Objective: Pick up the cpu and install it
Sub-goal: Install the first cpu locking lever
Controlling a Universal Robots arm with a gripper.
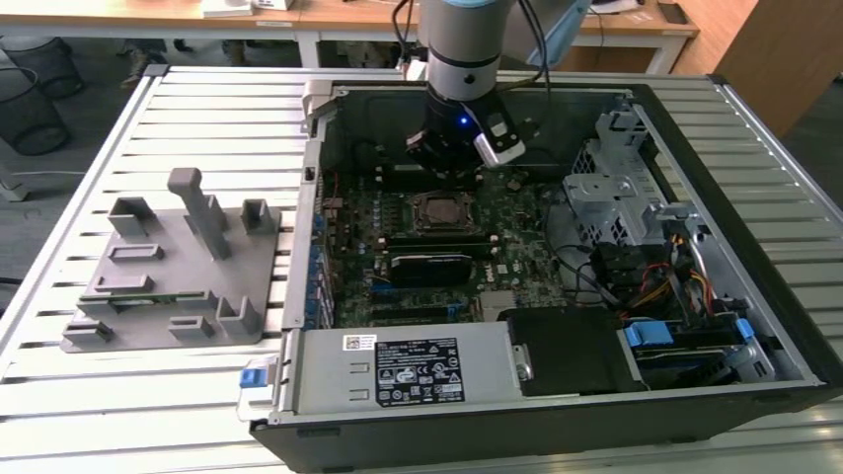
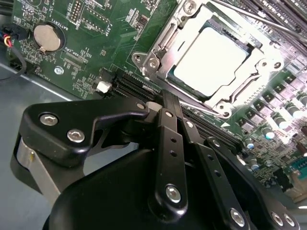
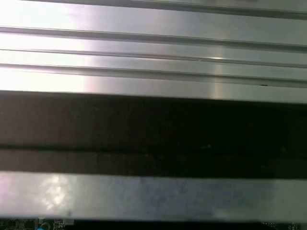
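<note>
We see the square silver-topped cpu (image 2: 211,62) lying in the metal-framed socket (image 2: 261,64) on the green motherboard (image 2: 96,28). Our black gripper (image 2: 165,103) hovers just beside it, fingers drawn together and holding nothing.

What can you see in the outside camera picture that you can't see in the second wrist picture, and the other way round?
The exterior view alone takes in the whole open computer case, the grey plastic fixture on the slatted table, and the arm above. The second wrist view alone gives a close look at the cpu seated in its socket and a round coin battery. Both show the green motherboard and the black gripper.
</note>
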